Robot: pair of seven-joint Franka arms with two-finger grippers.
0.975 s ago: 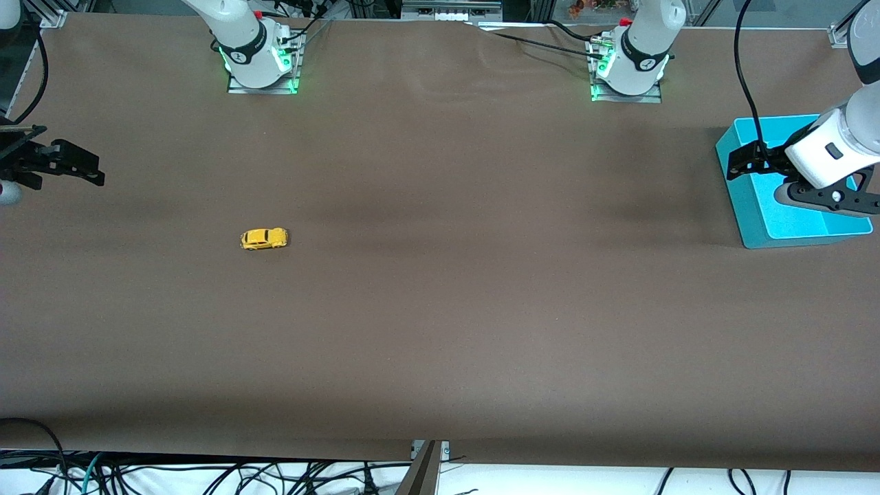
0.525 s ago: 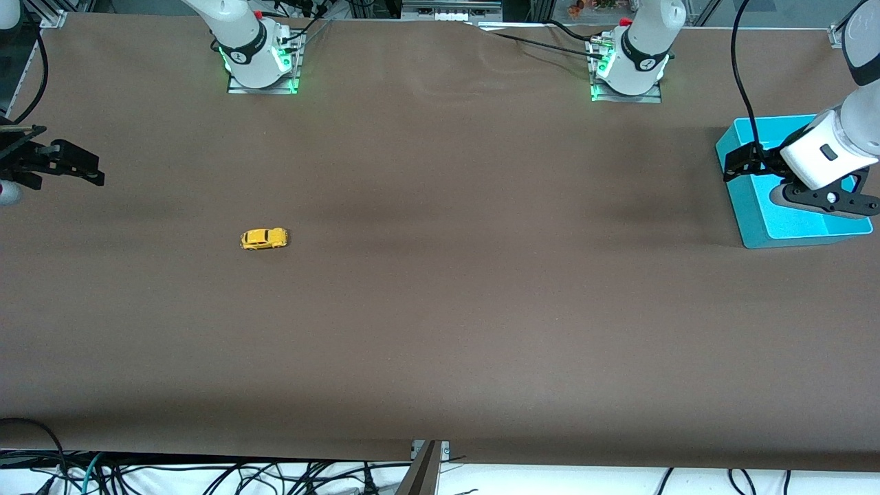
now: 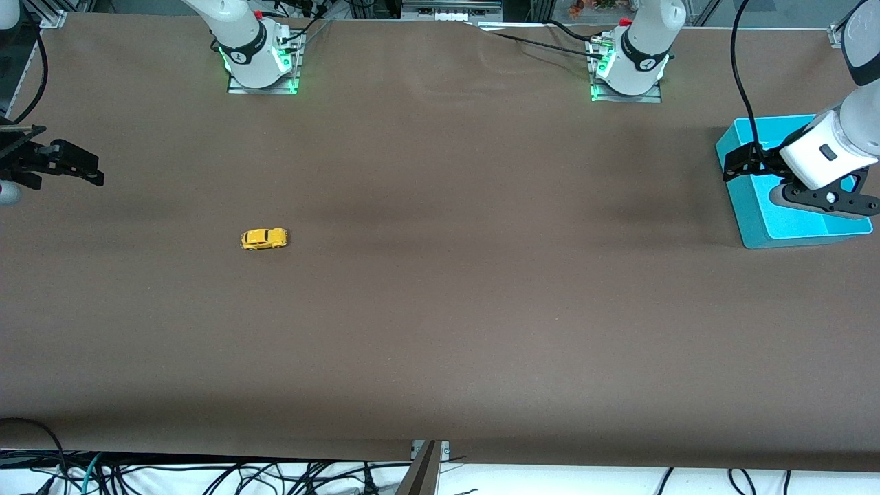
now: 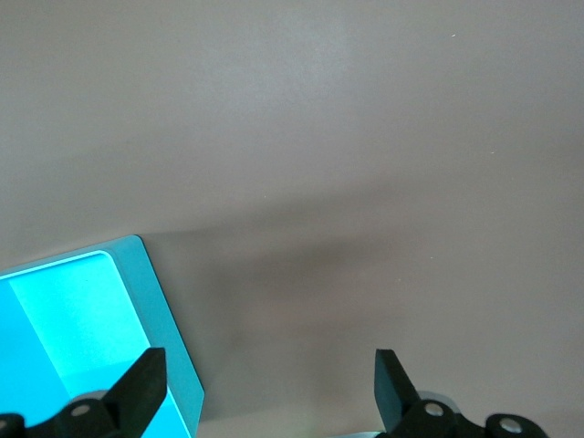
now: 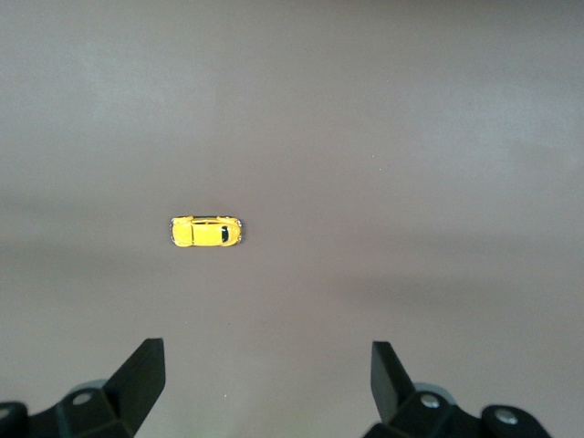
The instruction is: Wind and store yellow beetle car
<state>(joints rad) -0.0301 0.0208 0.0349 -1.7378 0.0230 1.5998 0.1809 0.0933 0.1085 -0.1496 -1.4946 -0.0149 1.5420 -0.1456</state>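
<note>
The right pincer (image 3: 93, 172) is seen at the right arm's end of the worktop (image 3: 440, 309), raised over bare brown surface, its fingers (image 5: 146, 374) spread wide apart with nothing between them. The car (image 3: 264, 238) is found resting on its wheels on the worktop, well apart from that pincer, nearer to the front camera than the right arm's base; in the right wrist view the car (image 5: 206, 231) is shown lying ahead of the spread fingers, untouched. The left pincer (image 3: 734, 163) is held over the rim of a teal bin (image 3: 756, 227) at the left arm's end of the worktop, its fingers (image 4: 146, 383) likewise spread apart and empty. The bin's inside is seen to hold nothing.
</note>
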